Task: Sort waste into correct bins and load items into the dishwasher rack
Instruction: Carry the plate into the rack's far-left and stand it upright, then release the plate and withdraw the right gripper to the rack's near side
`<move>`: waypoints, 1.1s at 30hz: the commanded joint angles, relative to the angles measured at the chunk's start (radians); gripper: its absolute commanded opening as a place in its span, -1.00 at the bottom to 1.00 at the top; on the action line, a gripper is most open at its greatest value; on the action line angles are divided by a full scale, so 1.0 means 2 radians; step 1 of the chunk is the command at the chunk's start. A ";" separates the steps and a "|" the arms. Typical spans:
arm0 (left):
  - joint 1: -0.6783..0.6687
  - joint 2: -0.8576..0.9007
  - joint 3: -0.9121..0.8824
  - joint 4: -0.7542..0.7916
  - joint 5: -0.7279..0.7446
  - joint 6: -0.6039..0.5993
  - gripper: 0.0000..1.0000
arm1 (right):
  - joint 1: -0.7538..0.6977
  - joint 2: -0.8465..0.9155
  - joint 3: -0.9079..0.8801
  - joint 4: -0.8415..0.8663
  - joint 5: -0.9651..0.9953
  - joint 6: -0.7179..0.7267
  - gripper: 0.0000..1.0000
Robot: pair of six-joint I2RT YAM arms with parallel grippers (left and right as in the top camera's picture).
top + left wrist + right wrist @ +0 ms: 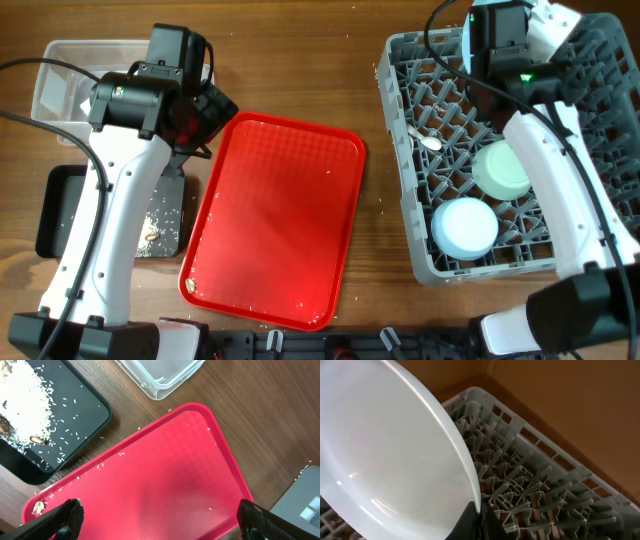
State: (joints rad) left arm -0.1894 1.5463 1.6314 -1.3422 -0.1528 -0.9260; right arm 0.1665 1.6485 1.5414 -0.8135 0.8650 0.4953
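Left gripper (160,519): 2 dark fingers spread wide, holding nothing, above the red tray (270,220).
Right gripper (479,520): closed tight, pinching the rim of the pale blue plate (390,450).
Plate: 1, round, smooth, glossy, tilted on edge over the dishwasher rack (490,268).
Rack: 1, square grey plastic lattice with upright pegs.
Bowls: 2, round and smooth, mint-green bowl (500,170) just beside pale blue bowl (465,228), both in the rack.
White spoon (428,141): 1, lying in the rack.
Bins: 2, transparent round-cornered clear tub (60,75); shallow black tray (60,210) holding rice scraps (25,405).
Red tray surface: fine-textured, with stray grains.
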 commanded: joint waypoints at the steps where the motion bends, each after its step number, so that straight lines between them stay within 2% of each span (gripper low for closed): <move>1: 0.001 0.002 0.004 0.001 -0.008 0.002 1.00 | 0.000 0.044 -0.006 0.006 0.008 -0.016 -0.91; 4: 0.001 0.002 0.004 0.001 -0.008 0.002 1.00 | 0.000 0.080 -0.006 0.009 0.000 -0.022 -0.91; 8: 0.001 0.002 0.004 0.001 -0.008 0.002 1.00 | 0.000 0.084 -0.006 0.012 -0.001 -0.037 -0.91; 10: 0.001 0.002 0.004 0.001 -0.008 0.002 1.00 | 0.000 0.078 -0.005 0.006 -0.031 -0.041 -0.63; 11: 0.001 0.002 0.004 0.001 -0.008 0.002 1.00 | 0.000 0.069 -0.005 0.005 -0.055 -0.040 -0.28; 14: 0.001 0.002 0.004 0.001 -0.008 0.002 1.00 | 0.000 0.017 -0.004 0.002 -0.142 -0.040 0.44; 15: 0.001 0.002 0.004 0.001 -0.008 0.002 1.00 | 0.000 -0.026 -0.004 -0.001 -0.187 -0.041 0.72; 16: 0.001 0.002 0.004 0.001 -0.008 0.002 1.00 | 0.000 -0.068 -0.004 -0.007 -0.225 -0.041 0.91; 17: 0.001 0.002 0.004 0.001 -0.008 0.002 1.00 | 0.000 -0.097 -0.004 -0.013 -0.248 -0.040 0.99; 20: 0.001 0.002 0.004 0.001 -0.008 0.002 1.00 | 0.000 -0.179 -0.004 -0.060 -0.311 -0.036 0.99; 26: 0.001 0.002 0.004 0.001 -0.008 0.002 1.00 | 0.009 -0.248 -0.036 -0.152 -0.335 -0.009 1.00; 29: 0.001 0.002 0.004 0.001 -0.008 0.002 1.00 | 0.025 -0.336 -0.103 -0.146 -0.338 0.009 1.00; 33: 0.001 0.002 0.004 0.001 -0.008 0.002 1.00 | 0.030 -0.463 -0.218 -0.093 -0.357 0.065 1.00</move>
State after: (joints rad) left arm -0.1894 1.5463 1.6314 -1.3418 -0.1528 -0.9260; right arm 0.2211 0.8055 1.2015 -1.0454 0.1902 0.5541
